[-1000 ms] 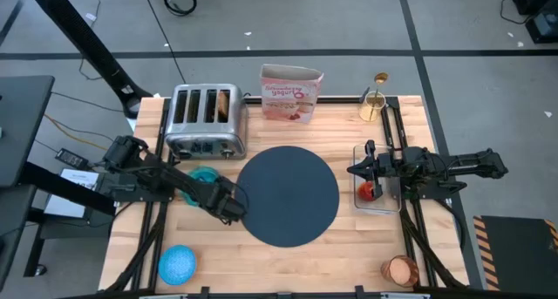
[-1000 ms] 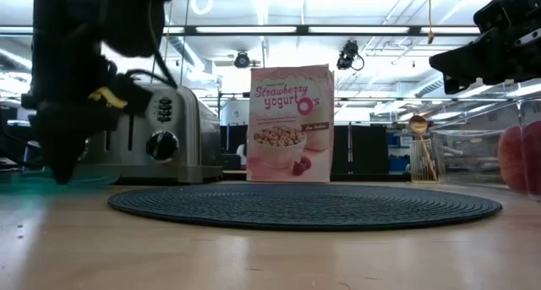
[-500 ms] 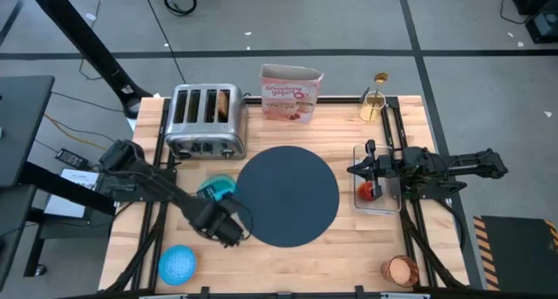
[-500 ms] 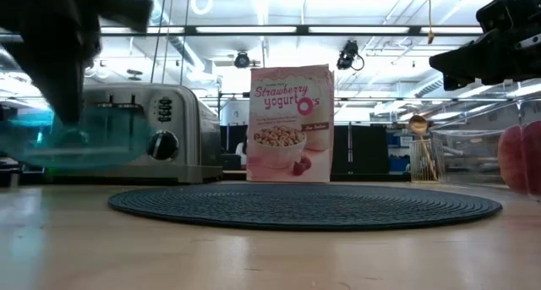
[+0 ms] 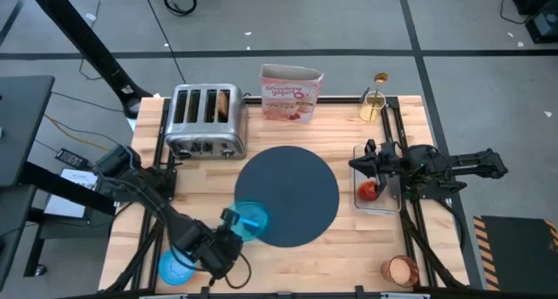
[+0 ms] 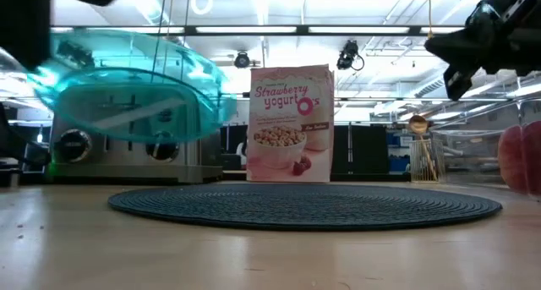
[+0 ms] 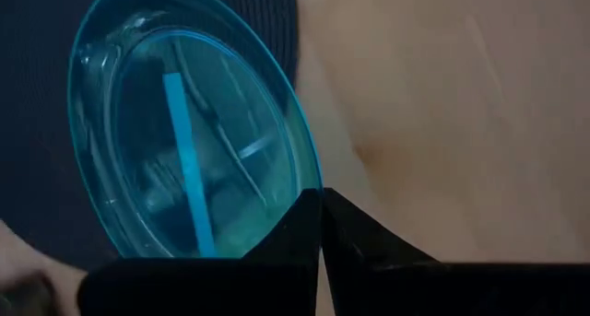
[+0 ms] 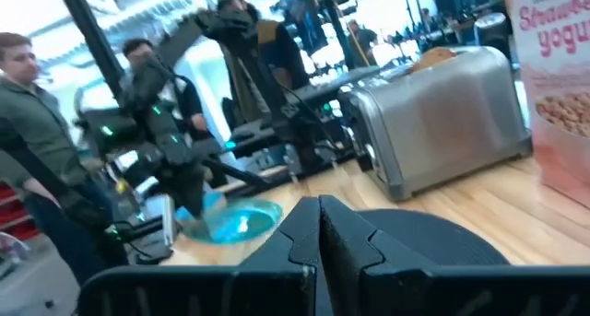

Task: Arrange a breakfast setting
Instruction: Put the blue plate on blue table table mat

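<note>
Left hand: pinching teal plate rim, holding it above mat edge (tilted).
Right hand: fingers closed, empty, hovering nr red fruit.

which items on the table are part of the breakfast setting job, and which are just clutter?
Job items: mat; teal plate held over the mat's edge by left gripper; blue bowl; toast slice in the toaster; red fruit; amber cup; gold spoon.

Lying about: toaster; cereal box.

Two dark jointed arms, black cabling, pointed dark fingers.
</note>
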Controlling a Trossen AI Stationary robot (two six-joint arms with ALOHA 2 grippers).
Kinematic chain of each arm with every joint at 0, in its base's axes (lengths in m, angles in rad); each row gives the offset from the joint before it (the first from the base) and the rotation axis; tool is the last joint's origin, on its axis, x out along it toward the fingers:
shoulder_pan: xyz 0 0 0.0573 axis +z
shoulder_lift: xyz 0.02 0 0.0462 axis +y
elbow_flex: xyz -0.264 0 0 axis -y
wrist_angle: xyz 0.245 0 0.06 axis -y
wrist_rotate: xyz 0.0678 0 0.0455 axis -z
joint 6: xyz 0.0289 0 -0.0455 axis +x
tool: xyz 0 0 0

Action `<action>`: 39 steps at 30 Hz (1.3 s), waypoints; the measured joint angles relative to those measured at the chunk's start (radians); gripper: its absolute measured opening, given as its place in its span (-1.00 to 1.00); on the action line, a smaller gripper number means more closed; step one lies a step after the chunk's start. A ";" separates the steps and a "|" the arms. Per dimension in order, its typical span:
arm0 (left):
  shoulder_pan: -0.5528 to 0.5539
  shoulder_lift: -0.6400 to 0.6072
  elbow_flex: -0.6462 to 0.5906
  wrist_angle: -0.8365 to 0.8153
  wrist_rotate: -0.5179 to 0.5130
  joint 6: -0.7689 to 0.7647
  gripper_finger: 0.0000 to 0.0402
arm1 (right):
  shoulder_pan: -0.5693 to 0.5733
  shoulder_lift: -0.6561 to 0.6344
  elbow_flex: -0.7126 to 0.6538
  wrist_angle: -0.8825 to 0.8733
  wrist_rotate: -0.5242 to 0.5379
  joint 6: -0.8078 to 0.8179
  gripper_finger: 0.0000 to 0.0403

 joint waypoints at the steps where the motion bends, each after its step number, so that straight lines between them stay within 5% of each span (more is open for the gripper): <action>1: 0.007 0.012 0.000 0.020 -0.001 0.041 -0.94 | 0.000 0.000 0.000 0.011 -0.003 0.000 -0.93; 10: 0.074 0.127 -0.001 0.102 -0.004 0.173 -0.94 | 0.000 0.000 0.000 0.026 -0.031 -0.006 -0.93; 39: 0.144 0.191 -0.014 0.142 0.142 0.169 -0.94 | 0.001 0.000 0.000 0.041 -0.086 0.082 -0.93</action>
